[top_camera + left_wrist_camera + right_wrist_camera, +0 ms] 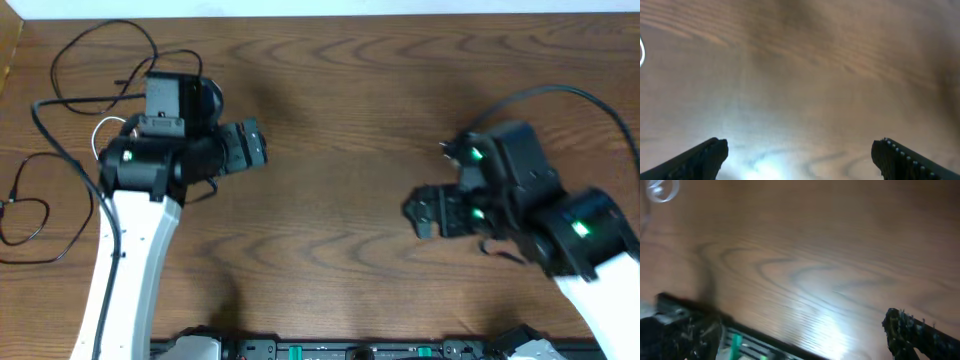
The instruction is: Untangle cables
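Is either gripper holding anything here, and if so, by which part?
Nothing is held. The left gripper and the right gripper both stand open, with nothing between their jaws.

The left arm [135, 260] has a white link and black joint housings. The right arm [605, 300] also shows green lights [478, 155]. The black fingers [907, 161] have small teeth.

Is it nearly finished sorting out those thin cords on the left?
Looks mostly done: thin black cords lie in loose open loops on the brown wooden table, far left, no knot visible. In hand: nothing; left tool and right tool hang open, empty. Left: the thin white cord is half hidden by the left arm, so unconfirmed.
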`<control>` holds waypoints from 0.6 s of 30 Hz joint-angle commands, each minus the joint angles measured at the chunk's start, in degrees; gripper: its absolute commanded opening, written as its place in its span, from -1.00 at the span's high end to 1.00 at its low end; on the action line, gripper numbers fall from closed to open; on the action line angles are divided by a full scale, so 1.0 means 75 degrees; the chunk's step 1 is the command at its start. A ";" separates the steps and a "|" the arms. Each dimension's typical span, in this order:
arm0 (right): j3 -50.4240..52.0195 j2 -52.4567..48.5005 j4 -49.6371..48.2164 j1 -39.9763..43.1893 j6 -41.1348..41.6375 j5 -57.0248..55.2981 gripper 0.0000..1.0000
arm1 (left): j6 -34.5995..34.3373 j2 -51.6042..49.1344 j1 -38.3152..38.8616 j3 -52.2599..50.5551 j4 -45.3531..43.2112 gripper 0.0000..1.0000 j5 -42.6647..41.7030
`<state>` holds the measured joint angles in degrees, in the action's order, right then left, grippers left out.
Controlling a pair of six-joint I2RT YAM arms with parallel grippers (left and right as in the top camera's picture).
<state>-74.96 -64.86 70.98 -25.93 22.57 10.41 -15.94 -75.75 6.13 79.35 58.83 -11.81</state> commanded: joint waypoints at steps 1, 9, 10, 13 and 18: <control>-0.0090 0.0930 0.0326 0.0044 0.0318 -0.1378 -0.99 | 0.0137 0.1107 0.0204 0.0003 0.0277 -0.95 0.0216; 0.0157 0.2882 0.0423 0.0047 0.0326 -0.2014 -0.98 | -0.0050 0.4103 0.0230 -0.0554 0.0624 -0.96 0.0213; 0.0245 0.3066 0.0443 0.0047 0.0326 -0.2165 -0.99 | -0.0090 0.4415 0.0230 -0.0629 0.0679 -0.96 0.0213; 0.0595 0.3450 0.0423 0.0047 0.0370 -0.2372 -0.98 | -0.0085 0.5368 0.0230 -0.0883 0.0866 -0.96 0.0216; 0.1046 0.3541 0.0396 0.0047 0.0562 -0.2363 -0.98 | -0.0082 0.6277 0.0230 -0.0944 0.1361 -0.96 0.0216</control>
<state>-69.32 -38.02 73.95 -25.93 25.26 -5.41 -16.47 -31.03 7.73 73.06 67.83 -10.94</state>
